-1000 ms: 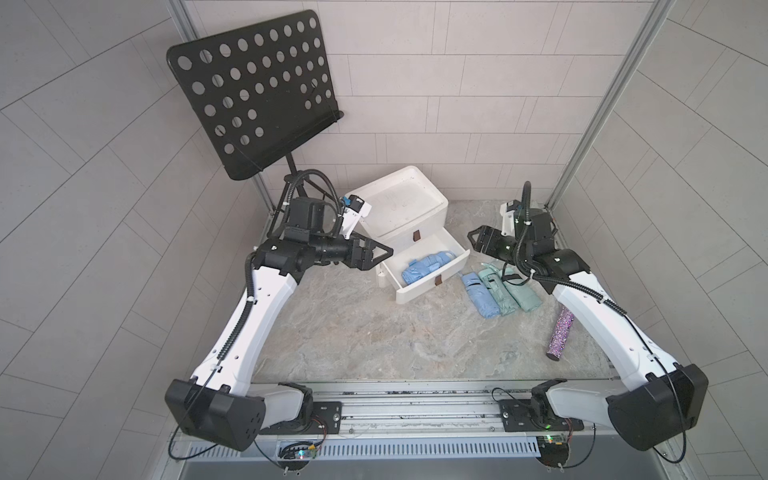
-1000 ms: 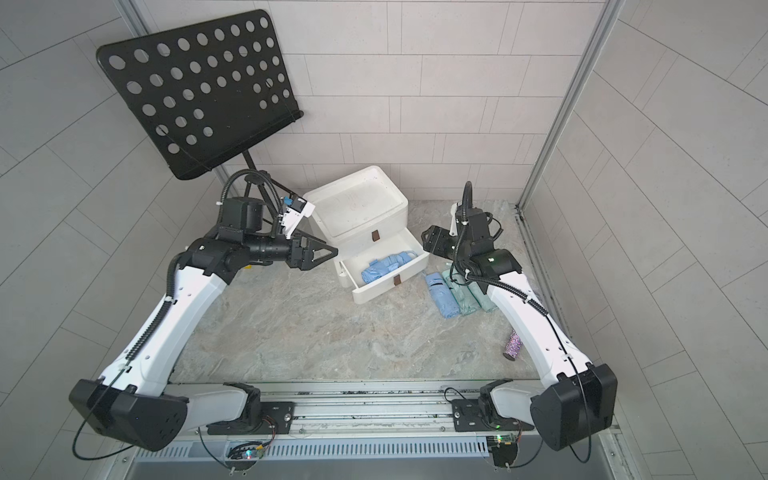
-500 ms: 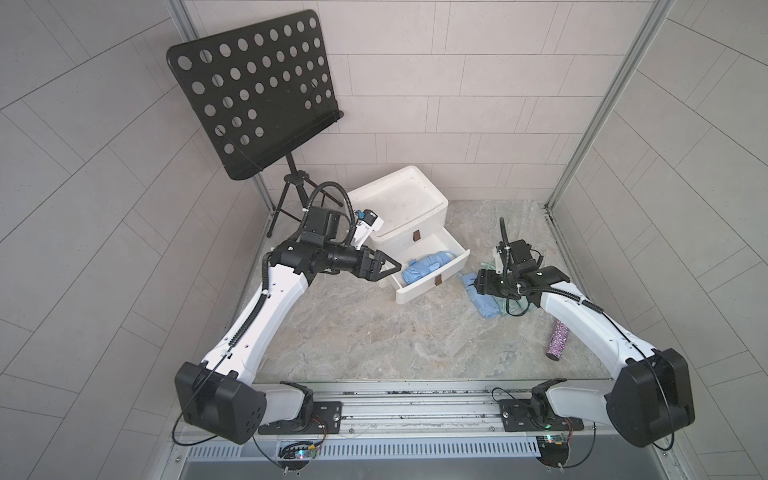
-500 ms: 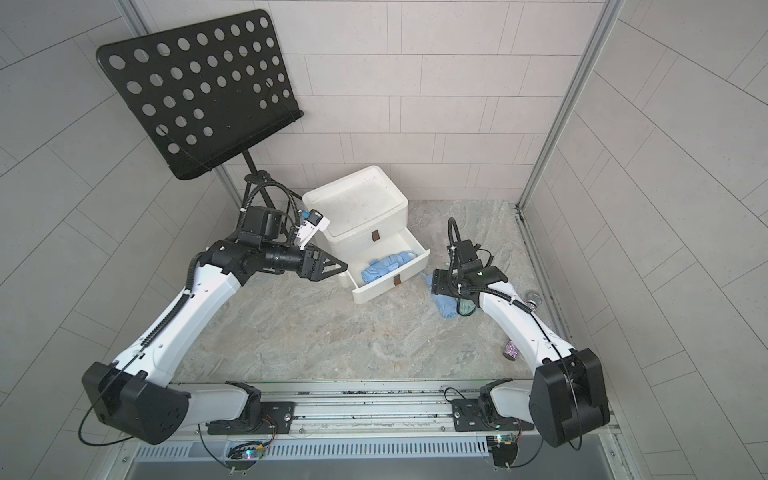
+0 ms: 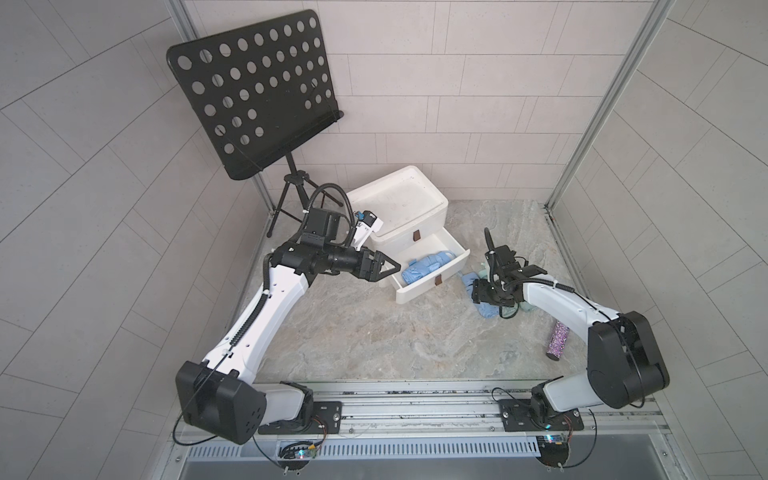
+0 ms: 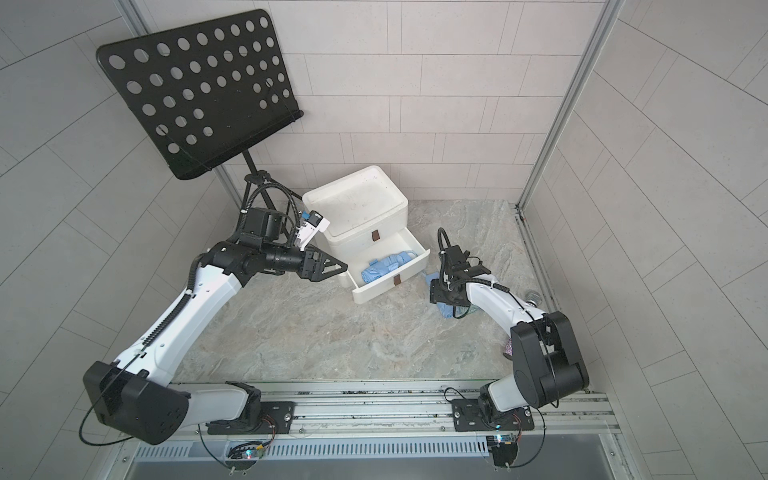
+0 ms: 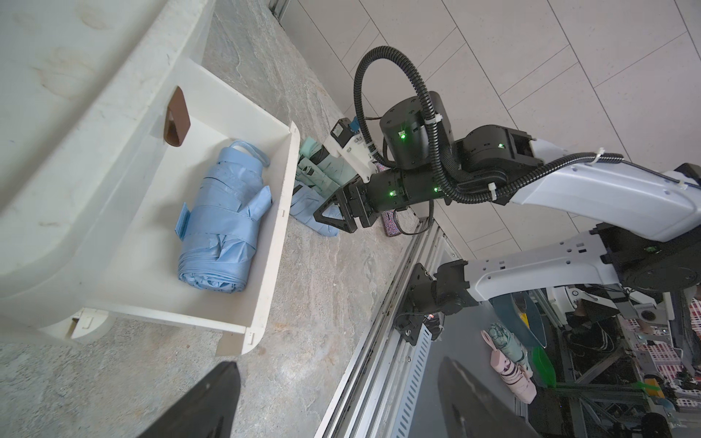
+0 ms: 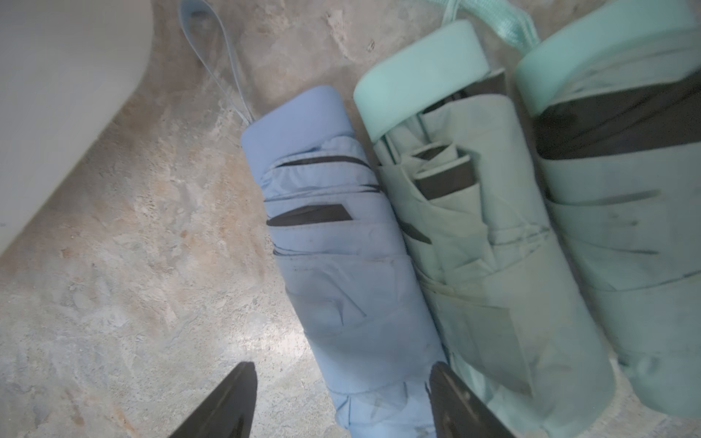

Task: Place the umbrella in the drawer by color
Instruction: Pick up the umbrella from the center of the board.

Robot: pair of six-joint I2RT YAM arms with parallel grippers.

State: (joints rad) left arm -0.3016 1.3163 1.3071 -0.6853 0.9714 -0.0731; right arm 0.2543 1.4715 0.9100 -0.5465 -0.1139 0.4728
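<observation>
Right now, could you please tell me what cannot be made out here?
- Folded light-blue umbrella on the floor: mostly under the right gripper, both top views.
- White plastic drawer unit, upper drawer: shut, contents hidden in every view.
- Glittery purple cylinder: mostly behind the right arm in a top view.

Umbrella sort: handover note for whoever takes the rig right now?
Left gripper: open, empty, beside the open lower drawer.
Right gripper: open, low over the floor blue umbrella, not gripping.
Done: one stowed blue umbrella lies in that drawer.
Left: floor blue umbrella into the same drawer; two mint umbrellas lie beside it; upper drawer is shut.
</observation>
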